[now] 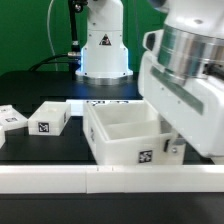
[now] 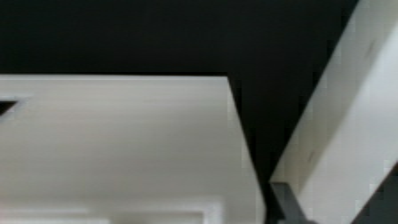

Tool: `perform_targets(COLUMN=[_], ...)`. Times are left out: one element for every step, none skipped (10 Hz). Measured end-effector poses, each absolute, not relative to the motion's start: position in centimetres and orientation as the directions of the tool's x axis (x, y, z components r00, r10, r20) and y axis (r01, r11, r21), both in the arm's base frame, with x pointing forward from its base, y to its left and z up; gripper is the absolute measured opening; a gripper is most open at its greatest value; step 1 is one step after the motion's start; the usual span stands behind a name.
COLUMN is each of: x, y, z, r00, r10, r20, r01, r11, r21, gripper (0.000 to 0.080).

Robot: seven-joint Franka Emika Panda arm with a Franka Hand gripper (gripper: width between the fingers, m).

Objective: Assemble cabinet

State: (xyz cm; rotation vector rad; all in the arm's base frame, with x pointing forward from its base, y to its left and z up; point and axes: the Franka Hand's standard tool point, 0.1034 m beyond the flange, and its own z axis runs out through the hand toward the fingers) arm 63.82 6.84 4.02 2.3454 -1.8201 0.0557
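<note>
The cabinet (image 1: 120,140) is seen in the ext. view as a large white open box w/ an inner partition. It stands upright on the black table (image 1: 40,92), approx. in the middle of the picture, w/ the opening turned upward. A black-and-white tag (image 1: 145,157) is carried on its front wall.

The gripper (image 1: 172,142) is placed at the cabinet's side toward the ext. view's right, close to the wall. The big white arm wrist (image 1: 185,75) is above it and covers much of that side. The fingers are mostly hidden, so it cannot be told if the jaws are wide, narrow or closed on the wall.

Toward the ext. view's left a small tagged block (image 1: 50,118) is found near the cabinet but apart from it, and a second block (image 1: 10,116) lies at the picture edge. A long white rail (image 1: 90,180) runs in front of the cabinet. The robot base (image 1: 103,45) is behind.

In the wrist view only a broad white surface (image 2: 107,150) and a narrow white strip (image 2: 347,100) are shown, w/ black between them.
</note>
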Motion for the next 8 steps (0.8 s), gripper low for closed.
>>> perform_targets(x=[63.5, 63.6, 64.0, 64.5, 65.1, 65.9, 66.3, 66.3], y=[8.7, 10.1, 11.3, 11.4, 11.5, 11.7, 11.6, 11.5], z=[3.6, 3.3, 3.3, 3.4, 3.5, 3.7, 3.6, 3.7], r00=[0.241, 0.218, 0.191, 0.131, 0.073, 0.003, -0.013, -0.004], r10=[-0.961, -0.965, -0.970, -0.976, -0.979, -0.977, -0.973, -0.971], r20=[0.138, 0.147, 0.153, 0.173, 0.191, 0.213, 0.231, 0.237], r01=[-0.968, -0.973, -0.980, -0.990, -0.996, -1.000, -0.999, -0.999], r11=[-0.227, -0.205, -0.178, -0.120, -0.063, 0.004, 0.020, 0.012], r21=[0.111, 0.104, 0.091, 0.073, 0.056, 0.031, 0.028, 0.031], gripper=[0.0095, 0.0094, 0.0094, 0.0094, 0.0094, 0.0094, 0.0094, 0.0094])
